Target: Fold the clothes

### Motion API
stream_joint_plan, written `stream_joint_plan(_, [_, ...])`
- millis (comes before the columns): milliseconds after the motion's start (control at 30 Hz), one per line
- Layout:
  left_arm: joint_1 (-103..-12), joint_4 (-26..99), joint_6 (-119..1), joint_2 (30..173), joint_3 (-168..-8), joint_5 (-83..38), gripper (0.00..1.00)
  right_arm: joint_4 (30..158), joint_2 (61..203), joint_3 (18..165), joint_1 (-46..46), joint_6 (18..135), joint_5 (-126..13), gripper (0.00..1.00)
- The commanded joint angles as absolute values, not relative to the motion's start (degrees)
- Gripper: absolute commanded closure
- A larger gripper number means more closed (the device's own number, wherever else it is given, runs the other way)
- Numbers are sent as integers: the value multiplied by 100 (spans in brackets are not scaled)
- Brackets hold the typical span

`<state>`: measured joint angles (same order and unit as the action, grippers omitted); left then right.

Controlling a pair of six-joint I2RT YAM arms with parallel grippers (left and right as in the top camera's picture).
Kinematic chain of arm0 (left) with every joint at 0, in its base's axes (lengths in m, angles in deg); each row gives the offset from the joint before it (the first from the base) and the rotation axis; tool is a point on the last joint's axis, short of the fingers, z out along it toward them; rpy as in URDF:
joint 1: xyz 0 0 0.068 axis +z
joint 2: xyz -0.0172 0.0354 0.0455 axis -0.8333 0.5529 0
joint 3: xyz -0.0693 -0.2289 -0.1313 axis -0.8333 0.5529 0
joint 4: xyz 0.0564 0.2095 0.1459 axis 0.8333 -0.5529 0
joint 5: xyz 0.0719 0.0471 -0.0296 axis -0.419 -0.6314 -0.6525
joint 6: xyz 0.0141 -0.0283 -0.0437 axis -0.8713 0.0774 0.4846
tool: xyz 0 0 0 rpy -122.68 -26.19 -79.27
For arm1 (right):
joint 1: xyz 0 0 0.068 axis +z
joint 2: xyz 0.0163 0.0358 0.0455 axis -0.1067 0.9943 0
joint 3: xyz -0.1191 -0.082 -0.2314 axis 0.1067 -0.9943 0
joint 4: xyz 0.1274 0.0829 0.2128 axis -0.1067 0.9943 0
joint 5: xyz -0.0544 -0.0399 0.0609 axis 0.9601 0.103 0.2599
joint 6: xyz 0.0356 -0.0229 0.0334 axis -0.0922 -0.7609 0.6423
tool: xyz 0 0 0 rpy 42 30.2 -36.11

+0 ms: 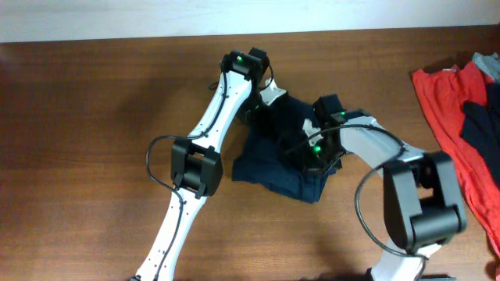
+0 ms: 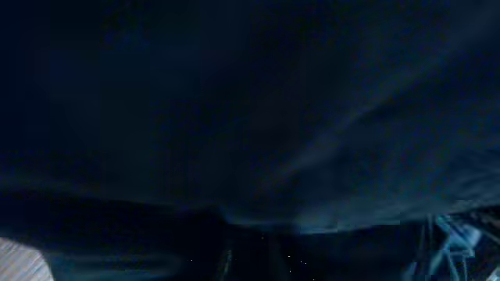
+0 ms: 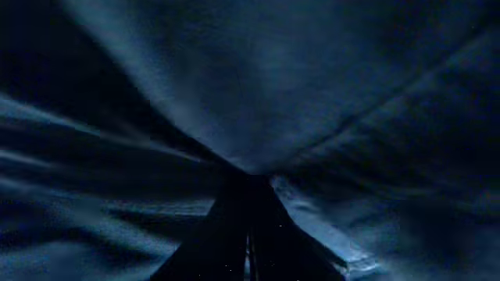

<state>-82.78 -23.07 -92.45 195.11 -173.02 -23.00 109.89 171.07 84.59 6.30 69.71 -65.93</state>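
Left fingers (image 1: 266, 97) are buried at the upper left edge of the clothes (image 1: 269, 168) (wrist view filled by dark cloth); they are slightly open. The clothes are bunched on the desk (image 1: 94, 125) at centre. Right fingers (image 3: 223, 234) are closed on a gathered fold of them; a red garment (image 1: 457, 101) is noted far right.

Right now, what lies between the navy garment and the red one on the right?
In the overhead view, only bare table separates the navy garment from the red garment; the right arm crosses above it.
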Motion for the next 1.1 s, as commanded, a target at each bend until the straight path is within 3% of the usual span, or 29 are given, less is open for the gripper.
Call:
stream_joint_plan(0, [-8163, -2327, -9166, 19859, -17274, -2521, 85, 11523, 17279, 8448, 656, 7395, -5173, 96])
stream_joint_plan(100, [-7972, -2322, -8963, 19802, -17451, -2521, 85, 11934, 17231, 8450, 656, 7804, -4471, 96])
stream_joint_plan(167, [-7743, -2484, -8679, 19706, -17796, -2493, 75, 12010, 17159, 8450, 656, 7808, -4462, 96])
stream_joint_plan(333, [-7430, -2587, -8285, 19151, -18072, -2491, 68, 12063, 16774, 8455, 667, 7727, -4462, 96])
stream_joint_plan(400, [-7389, -2587, -8237, 18908, -18072, -2401, 51, 12047, 16490, 8455, 665, 7672, -4460, 96])
stream_joint_plan(467, [-7389, -2587, -8167, 18740, -18072, -2386, 24, 12004, 16158, 8470, 654, 7677, -4464, 92])
stream_joint_plan(500, [-7413, -2587, -8087, 18707, -18069, -2152, 14, 11951, 15797, 8514, 652, 7677, -4517, 82])
stream_joint_plan(600, [-7500, -2587, -8087, 18727, -17964, -1452, 13, 11938, 15277, 8627, 652, 7677, -4633, 42])
stream_joint_plan(700, [-7647, -2587, -8084, 18727, -17726, -1208, 13, 11936, 14803, 8737, 650, 7677, -4633, 16])
stream_joint_plan(767, [-7763, -2589, -8087, 18727, -17516, -1297, 13, 11938, 14567, 8798, 650, 7677, -4633, 11])
stream_joint_plan(833, [-7868, -2589, -8087, 18727, -17263, -1498, 21, 11940, 14377, 8841, 650, 7677, -4633, 7])
stream_joint_plan(867, [-7907, -2589, -8087, 18727, -17145, -1603, 25, 11942, 14316, 8846, 650, 7677, -4633, 7])
stream_joint_plan(1067, [-7938, -2589, -7969, 18598, -16887, -2071, 31, 11995, 14191, 8846, 650, 7677, -4633, 6])
